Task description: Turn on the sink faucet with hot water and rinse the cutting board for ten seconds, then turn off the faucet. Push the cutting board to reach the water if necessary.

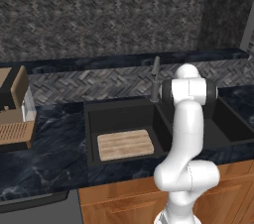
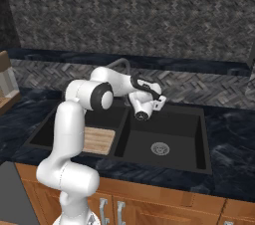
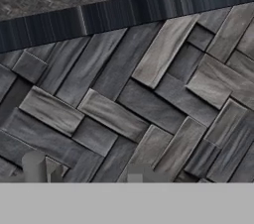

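The pincer (image 2: pixel 160 100), its state impossible to tell, hovered by the faucet (image 1: pixel 155 80), the cutting board (image 1: pixel 125 144) lying below-left, awaiting water.

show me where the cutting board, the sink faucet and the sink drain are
cutting board (image 1: pixel 125 144): left base view, middle of its top face.
sink faucet (image 1: pixel 156 77): left base view, upright tube.
sink drain (image 2: pixel 160 148): right base view, centre of the silver ring.

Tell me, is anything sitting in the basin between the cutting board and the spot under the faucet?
Nothing visible does. The cutting board lies flat on the floor of the sink's left basin, and the dark floor between it and the sink faucet at the back rim looks bare.
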Controlling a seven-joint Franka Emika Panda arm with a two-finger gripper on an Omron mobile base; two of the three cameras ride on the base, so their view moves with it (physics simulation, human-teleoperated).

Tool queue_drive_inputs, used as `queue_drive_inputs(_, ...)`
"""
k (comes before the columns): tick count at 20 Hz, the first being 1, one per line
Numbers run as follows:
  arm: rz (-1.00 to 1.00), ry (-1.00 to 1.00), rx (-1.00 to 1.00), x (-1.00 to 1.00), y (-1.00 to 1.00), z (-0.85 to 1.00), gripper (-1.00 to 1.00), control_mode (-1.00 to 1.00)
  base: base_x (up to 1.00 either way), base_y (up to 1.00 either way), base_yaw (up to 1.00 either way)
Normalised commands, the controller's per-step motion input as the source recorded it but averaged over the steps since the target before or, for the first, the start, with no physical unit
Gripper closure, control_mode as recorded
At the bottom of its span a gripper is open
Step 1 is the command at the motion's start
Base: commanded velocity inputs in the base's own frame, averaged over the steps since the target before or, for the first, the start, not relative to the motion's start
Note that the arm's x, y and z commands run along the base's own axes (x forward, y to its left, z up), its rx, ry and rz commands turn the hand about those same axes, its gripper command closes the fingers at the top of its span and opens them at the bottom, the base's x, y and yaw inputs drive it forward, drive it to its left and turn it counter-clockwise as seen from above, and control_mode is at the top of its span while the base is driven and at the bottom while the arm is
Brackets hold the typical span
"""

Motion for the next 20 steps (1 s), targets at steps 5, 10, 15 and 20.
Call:
queue_drive_inputs(5,0.0,0.0,0.05,-0.65,-1.0,0.0,1.0,-1.0,0.0,0.0,0.0)
queue_drive_inputs(10,0.0,0.0,0.04,-0.69,-1.0,0.0,1.0,-1.0,0.0,0.0,0.0)
queue_drive_inputs(15,0.0,0.0,0.02,-0.57,-1.0,0.0,1.0,-1.0,0.0,0.0,0.0)
queue_drive_inputs(20,0.0,0.0,0.0,-0.27,-0.98,0.0,1.0,-1.0,0.0,0.0,0.0)
